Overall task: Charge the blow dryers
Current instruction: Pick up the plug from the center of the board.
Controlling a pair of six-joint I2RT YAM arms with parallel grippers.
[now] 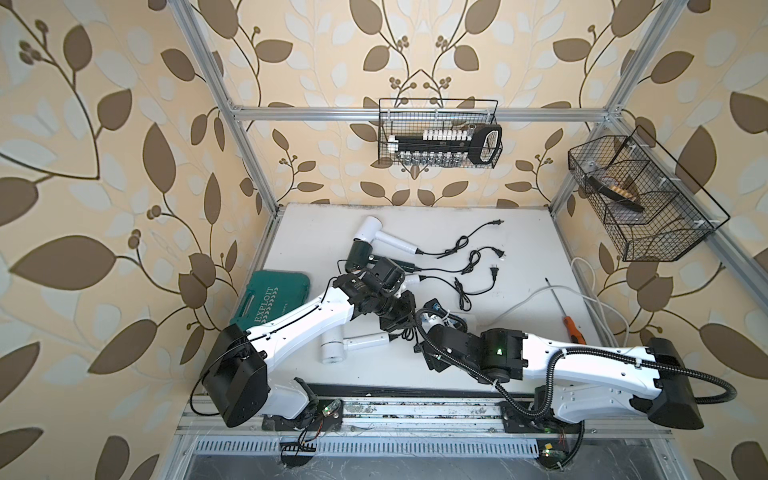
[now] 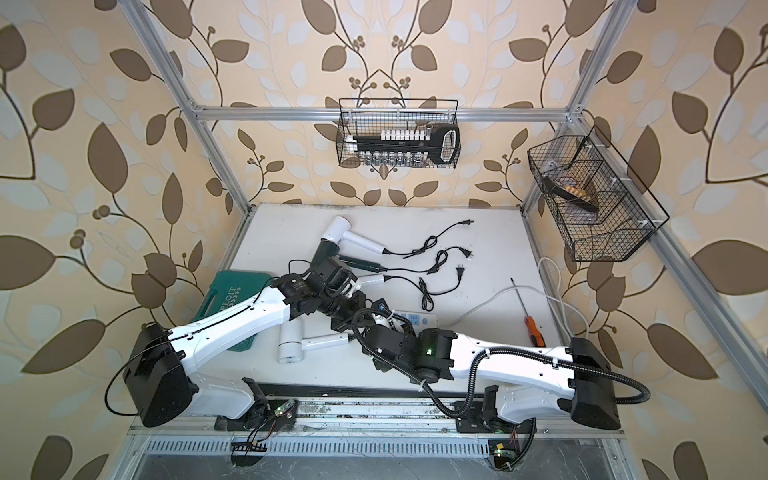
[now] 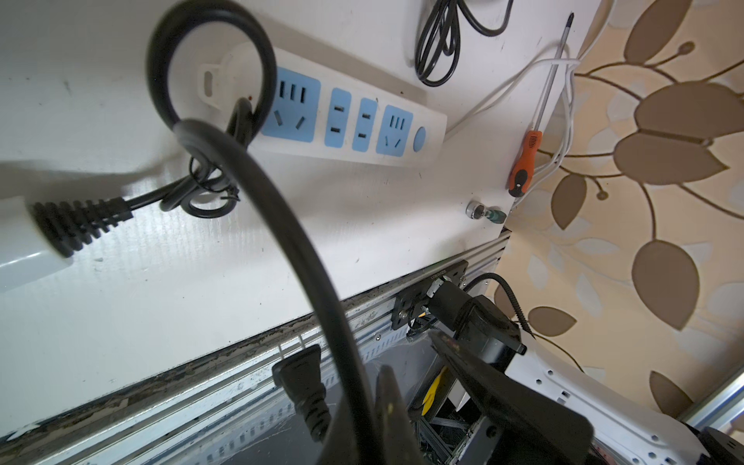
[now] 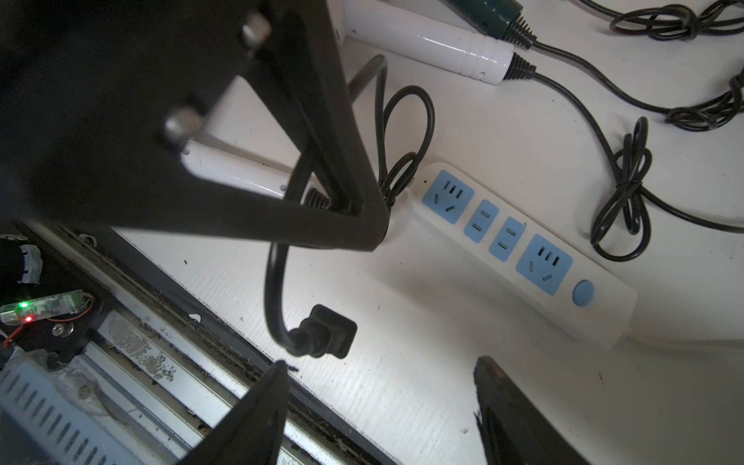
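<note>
The white worktop (image 1: 519, 249) carries all four blow dryers: a white one at the back (image 1: 374, 232), the dark green one (image 1: 359, 253) beside it, a third white one mostly hidden under the left arm, and the nearest white dryer (image 1: 357, 343) lying on its side close to the front edge. The white power strip (image 4: 523, 249) lies flat just beyond that dryer's handle, and none of its blue sockets has a plug in it.

The left gripper (image 4: 358, 225) has its fingers pinched shut on the nearest dryer's black cord (image 4: 273, 282). The right gripper (image 4: 380, 366) is empty, with its fingers spread wide close to the dangling plug (image 4: 328, 332).

The dryer bodies look like light, rigid plastic with glossy handles that would probably slip in a grip. The cord is limp but springy, and a tied bundle near the handle shortens its slack, so a hard pull would likely drag the dryer. The plug is small and stiff, and it is the best place to grip: across its flat sides, prongs towards a socket. The strip looks light enough to slide when pushed.
</note>
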